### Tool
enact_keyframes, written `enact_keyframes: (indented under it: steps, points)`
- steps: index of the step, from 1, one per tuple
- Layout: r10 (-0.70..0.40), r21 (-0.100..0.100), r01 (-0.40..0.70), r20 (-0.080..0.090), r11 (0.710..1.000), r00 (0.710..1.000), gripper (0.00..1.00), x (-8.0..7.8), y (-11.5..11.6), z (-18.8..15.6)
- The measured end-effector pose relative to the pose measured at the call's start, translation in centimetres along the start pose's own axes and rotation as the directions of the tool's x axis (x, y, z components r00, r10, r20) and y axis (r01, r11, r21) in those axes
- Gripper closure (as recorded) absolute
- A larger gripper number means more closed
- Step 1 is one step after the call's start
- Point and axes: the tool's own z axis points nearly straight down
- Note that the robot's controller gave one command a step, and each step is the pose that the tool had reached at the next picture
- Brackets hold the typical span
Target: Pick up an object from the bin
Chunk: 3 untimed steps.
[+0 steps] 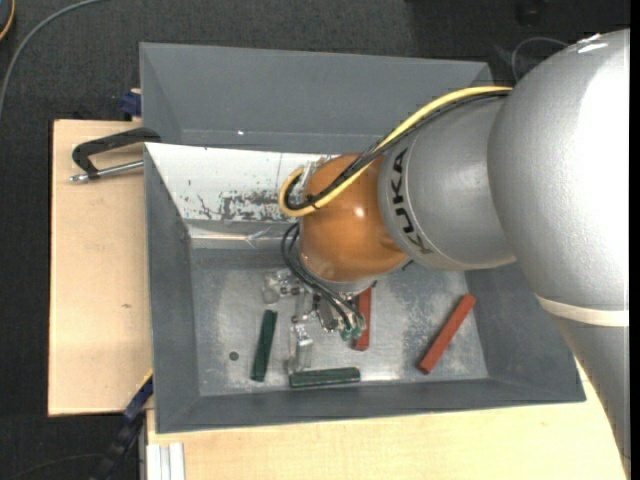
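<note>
Hand [300, 340] sits low over the floor of the grey bin [168, 268], front middle, its tip just above the flat green stick [324, 377] lying along the front wall; can't tell whether the hand is released or clenched. A second green stick [263, 345] lies just left of the hand, running front to back. 1 short red stick [362, 328] is half hidden under the wrist on its right, and 1 long red stick [446, 333] lies tilted, well apart, near the right wall.
</note>
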Motion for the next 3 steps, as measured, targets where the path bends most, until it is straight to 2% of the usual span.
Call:
enact_keyframes:
  steps: [1,2,3]
  points:
    - [-0.351,0.001,0.351,0.009,0.937,0.936,0.0,0.8,4.1,-0.2]
    - [-0.347,0.0,0.347,0.004,0.938,0.938,1.0,1.0,3.9,-0.1]
    - [-0.306,0.003,0.306,0.017,0.952,0.952,1.0,0.2,4.5,-13.6]
